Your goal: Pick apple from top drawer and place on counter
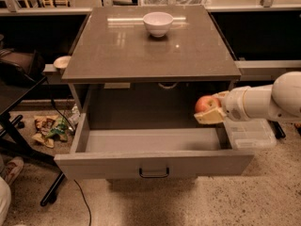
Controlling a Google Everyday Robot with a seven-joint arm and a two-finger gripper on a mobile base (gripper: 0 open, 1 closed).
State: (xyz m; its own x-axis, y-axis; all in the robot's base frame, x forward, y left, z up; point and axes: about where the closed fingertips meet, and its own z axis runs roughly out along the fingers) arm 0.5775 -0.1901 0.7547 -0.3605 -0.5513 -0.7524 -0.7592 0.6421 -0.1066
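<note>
Right of centre, the apple (205, 103) sits clenched in the jaws, which reach in from the right on the end of a white arm (268, 100). One tan finger (210, 117) lies under the fruit, touching it; the other finger is hidden behind it. The apple hangs clear of the drawer floor, over the right end of the top drawer (155, 161), just below the front edge of the counter (117, 55).

From left to right: a dark bag (19, 67) rests at the far left, with crumpled snack wrappers (49, 128) on the speckled floor (263, 192) beneath it and a black cable (81, 199) trailing toward the lower edge. A small pale dish (61, 62) sits on a ledge just beside the counter's left edge. The glossy brown-grey counter carries a white bowl (158, 23) near its rear, well apart from the apple. Below, the top drawer stands pulled out, its black handle (154, 173) centred on the front panel. A clear plastic bin (251, 133) lies on the floor just beside the drawer's right wall, under the arm.
</note>
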